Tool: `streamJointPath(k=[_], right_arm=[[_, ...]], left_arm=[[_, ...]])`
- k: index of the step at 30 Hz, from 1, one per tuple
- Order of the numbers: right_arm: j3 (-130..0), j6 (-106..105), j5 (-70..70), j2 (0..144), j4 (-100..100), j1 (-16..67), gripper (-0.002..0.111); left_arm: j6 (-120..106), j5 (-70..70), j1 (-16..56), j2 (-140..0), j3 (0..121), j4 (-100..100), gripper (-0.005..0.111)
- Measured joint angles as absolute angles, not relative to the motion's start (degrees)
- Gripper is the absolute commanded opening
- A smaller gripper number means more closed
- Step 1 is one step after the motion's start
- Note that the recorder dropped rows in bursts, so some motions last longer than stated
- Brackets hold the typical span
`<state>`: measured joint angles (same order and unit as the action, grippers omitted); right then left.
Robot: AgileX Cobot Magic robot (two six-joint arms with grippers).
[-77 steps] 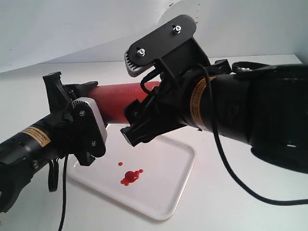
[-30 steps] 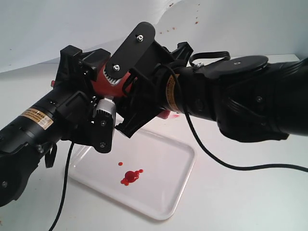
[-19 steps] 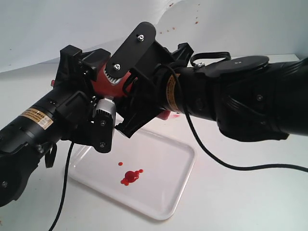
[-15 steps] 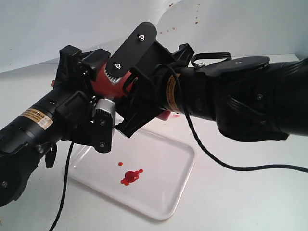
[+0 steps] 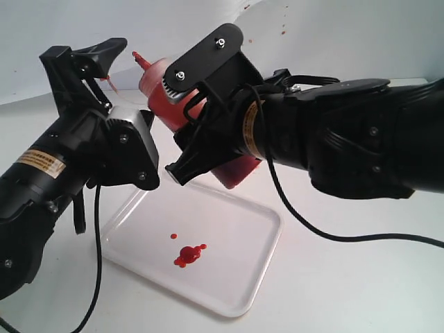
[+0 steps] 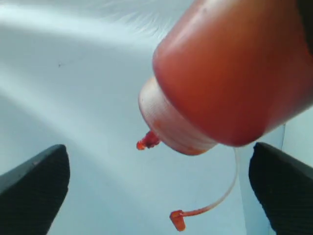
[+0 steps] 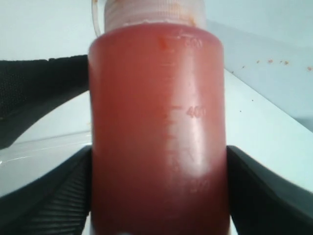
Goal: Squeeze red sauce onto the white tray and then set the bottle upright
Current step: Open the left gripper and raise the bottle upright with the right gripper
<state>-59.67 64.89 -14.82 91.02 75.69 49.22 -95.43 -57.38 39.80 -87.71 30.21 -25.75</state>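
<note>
Bottle (image 7: pixel 142 147) volume marks (image 7: pixel 195 112) show from right wrist; red sauce (image 5: pixel 189 254), exterior only.

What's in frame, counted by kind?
squeeze bottle: 1
white tray: 1
red sauce blob: 1
end effectors: 2 (left end effector, right end effector)
Total: 5
</note>
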Motion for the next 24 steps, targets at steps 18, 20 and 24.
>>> streamJointPath(k=[18, 20, 24], right_arm=[[-59.7, 72.8, -6.5, 91.0, 75.6, 37.7, 0.0], [-59.7, 72.8, -5.8, 91.0, 76.0, 36.0, 0.0], [-59.7, 72.7, -2.6, 91.0, 76.5, 31.6, 0.0]], left_arm=[[-64.7, -56.2, 40.0, -87.7, 30.2, -53.8, 0.094], [-61.9, -55.1, 40.0, -87.7, 30.2, -55.3, 0.094], [-56.0, -52.9, 40.0, -87.7, 30.2, -57.8, 0.094]])
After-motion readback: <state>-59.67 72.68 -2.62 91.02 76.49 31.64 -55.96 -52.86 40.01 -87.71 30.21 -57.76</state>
